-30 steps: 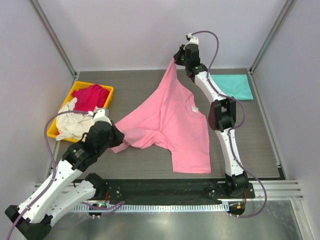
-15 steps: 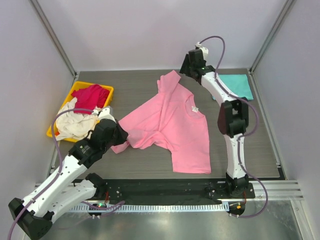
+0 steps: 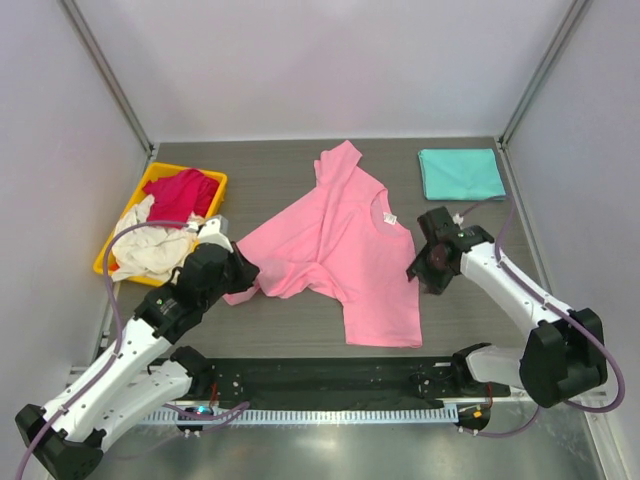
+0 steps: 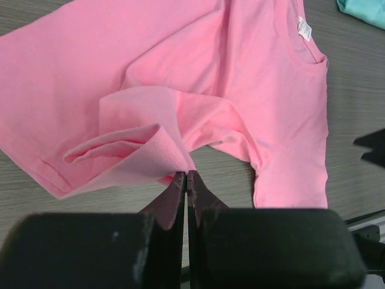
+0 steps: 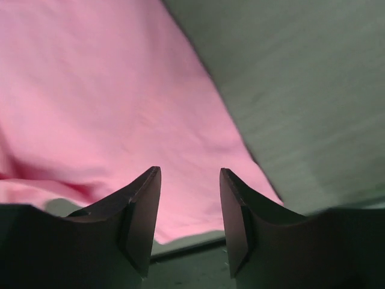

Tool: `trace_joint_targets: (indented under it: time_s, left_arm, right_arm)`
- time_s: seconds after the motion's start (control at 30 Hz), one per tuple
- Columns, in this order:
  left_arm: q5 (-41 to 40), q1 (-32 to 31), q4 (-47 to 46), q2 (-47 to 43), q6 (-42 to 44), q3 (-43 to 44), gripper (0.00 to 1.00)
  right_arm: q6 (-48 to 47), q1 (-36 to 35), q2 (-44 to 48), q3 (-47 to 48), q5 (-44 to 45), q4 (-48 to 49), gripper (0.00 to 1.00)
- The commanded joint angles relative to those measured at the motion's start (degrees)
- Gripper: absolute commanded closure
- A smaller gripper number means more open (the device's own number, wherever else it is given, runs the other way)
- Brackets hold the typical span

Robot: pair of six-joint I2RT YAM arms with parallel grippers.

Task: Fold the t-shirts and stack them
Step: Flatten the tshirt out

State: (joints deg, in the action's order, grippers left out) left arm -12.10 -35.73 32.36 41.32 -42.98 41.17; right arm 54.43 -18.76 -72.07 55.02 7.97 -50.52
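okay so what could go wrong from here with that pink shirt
The left gripper pinches only a thin edge of the pink t-shirt, so the cloth may slip out on a pull. The right gripper hangs open over the shirt's right edge, holding nothing, so a one-sided pull could drag the whole shirt and deepen the bunched fold near the pinch.

The top camera looks down from high at the near side on the whole table (image 3: 290, 170), the two wrist cameras look down from very near — all three share the pink shirt (image 3: 340, 240).
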Motion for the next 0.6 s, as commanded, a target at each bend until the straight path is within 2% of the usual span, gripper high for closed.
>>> trace_joint_targets:
  time_s: [0.0, 0.1, 0.13, 0.3, 0.4, 0.47, 0.57]
  left_arm:
    - [-0.1, 0.0, -2.8, -1.9, 0.7, -1.1, 1.0]
    - [0.0, 0.0, -2.7, -1.9, 0.5, -0.5, 1.0]
    - [0.0, 0.0, -2.4, -1.6, 0.4, -0.2, 1.0]
    - [-1.9, 0.0, -1.9, -2.2, -0.2, -0.3, 1.0]
    - [-2.1, 0.0, -2.1, -1.9, -0.6, -0.6, 1.0]
    - [-2.1, 0.0, -2.3, -1.2, -0.9, -0.6, 1.0]
    - [-2.5, 0.0, -2.8, 0.9, -1.1, -0.9, 1.0]
  right_arm:
    - [5.4, -1.0, 2.9, -6.1, -3.3, -6.0, 0.51]
    - [6.7, -1.8, 4.3, -9.3, -2.3, -9.3, 0.54]
    - [7.5, -2.2, 5.5, -11.5, -1.6, -9.7, 0.58]
    - [9.4, -3.2, 7.2, -15.9, -3.3, -7.2, 0.6]
    - [11.0, -3.6, 8.3, -20.3, -7.2, -0.9, 0.57]
    - [12.0, -3.6, 8.7, -24.2, -11.2, 7.9, 0.57]
    - [10.1, -3.6, 7.7, -24.9, -10.5, 17.4, 0.56]
